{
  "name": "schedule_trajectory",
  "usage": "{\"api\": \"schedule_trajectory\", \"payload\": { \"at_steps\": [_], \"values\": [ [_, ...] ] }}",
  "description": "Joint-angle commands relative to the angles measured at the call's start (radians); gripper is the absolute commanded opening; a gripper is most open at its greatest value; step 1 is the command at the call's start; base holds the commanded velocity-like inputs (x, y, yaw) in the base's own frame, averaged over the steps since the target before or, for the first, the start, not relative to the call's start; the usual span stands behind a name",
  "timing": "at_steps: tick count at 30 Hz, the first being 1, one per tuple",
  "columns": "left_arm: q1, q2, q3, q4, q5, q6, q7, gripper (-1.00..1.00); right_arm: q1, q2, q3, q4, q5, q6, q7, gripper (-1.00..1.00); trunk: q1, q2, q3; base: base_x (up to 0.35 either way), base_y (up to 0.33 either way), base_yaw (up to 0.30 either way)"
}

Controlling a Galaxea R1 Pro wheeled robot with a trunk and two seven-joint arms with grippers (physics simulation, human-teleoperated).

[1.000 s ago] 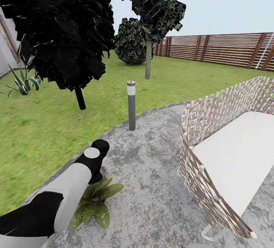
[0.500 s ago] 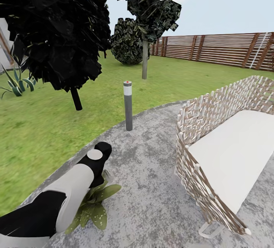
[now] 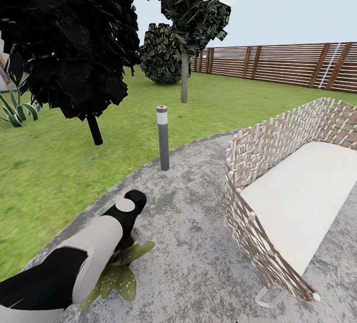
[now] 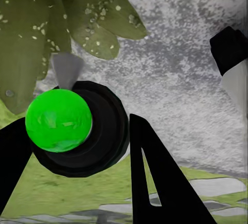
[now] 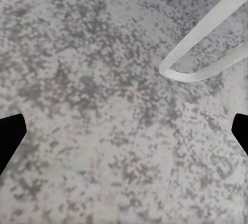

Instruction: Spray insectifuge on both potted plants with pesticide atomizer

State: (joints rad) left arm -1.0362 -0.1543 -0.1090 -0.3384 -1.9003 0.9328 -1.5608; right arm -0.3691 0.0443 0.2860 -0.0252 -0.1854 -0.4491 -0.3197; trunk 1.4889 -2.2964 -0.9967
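Observation:
My left gripper is shut on the pesticide atomizer, a dark round body with a bright green ball on it, wedged between the two black fingers. Its pale nozzle points at a potted plant whose broad leaves carry pale specks. In the head view my left arm reaches down over that same potted plant at the patio's edge, hiding the pot. The second potted plant is out of view. My right gripper hangs open above grey paving.
A grey bollard lamp stands at the patio rim. A wicker sofa with a white cushion occupies the right, its pale leg loop close to my right gripper. Lawn, dark trees and a brown fence lie beyond.
The whole head view has slid a little to the left, so the camera has turned right. My left arm stays over the plant with the atomizer.

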Motion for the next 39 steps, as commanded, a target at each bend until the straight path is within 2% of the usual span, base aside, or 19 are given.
{"api": "schedule_trajectory", "payload": {
  "at_steps": [1, 8, 16, 22, 28, 29, 31, 39],
  "values": [
    [-0.001, -0.001, -0.003, 0.001, -0.007, 0.010, -0.010, -1.00, -0.001, 0.000, 0.009, 0.001, -0.009, -0.003, -0.002, 1.00, 0.000, 0.000, -0.001, 0.059, 0.000, 0.000],
    [0.002, -0.003, 0.001, 0.002, -0.006, 0.011, -0.010, -1.00, -0.001, 0.000, 0.009, 0.002, -0.009, -0.003, -0.002, 1.00, 0.000, 0.000, -0.001, 0.203, 0.000, 0.000],
    [0.009, -0.004, 0.003, 0.004, -0.006, 0.011, -0.010, -1.00, -0.001, 0.000, 0.009, 0.002, -0.009, -0.003, -0.002, 1.00, 0.000, 0.000, -0.001, 0.008, 0.000, 0.000],
    [0.013, -0.002, 0.002, 0.038, -0.006, 0.011, -0.010, -1.00, -0.001, 0.000, 0.009, 0.002, -0.009, -0.003, -0.002, 1.00, 0.000, 0.000, -0.001, 0.000, 0.000, 0.000],
    [-0.013, -0.002, -0.003, 0.023, 0.001, 0.013, -0.010, -1.00, -0.001, 0.001, 0.009, 0.002, -0.009, -0.003, -0.002, 1.00, 0.000, 0.000, -0.001, 0.000, 0.000, 0.000],
    [-0.043, -0.002, -0.002, 0.023, 0.003, 0.014, -0.010, -1.00, -0.001, 0.002, 0.009, 0.002, -0.009, -0.003, -0.002, 1.00, 0.000, 0.000, -0.001, 0.000, 0.000, 0.000],
    [-0.066, -0.002, 0.000, 0.022, 0.004, 0.016, -0.010, -1.00, -0.001, 0.003, 0.009, 0.002, -0.009, -0.002, -0.002, 1.00, 0.000, 0.000, -0.001, 0.000, 0.000, 0.000],
    [-0.055, -0.002, 0.003, 0.033, 0.001, 0.018, -0.010, -1.00, -0.001, 0.003, 0.009, 0.002, -0.009, -0.003, -0.002, 1.00, 0.000, 0.000, -0.001, 0.000, 0.000, 0.000]
  ]
}}
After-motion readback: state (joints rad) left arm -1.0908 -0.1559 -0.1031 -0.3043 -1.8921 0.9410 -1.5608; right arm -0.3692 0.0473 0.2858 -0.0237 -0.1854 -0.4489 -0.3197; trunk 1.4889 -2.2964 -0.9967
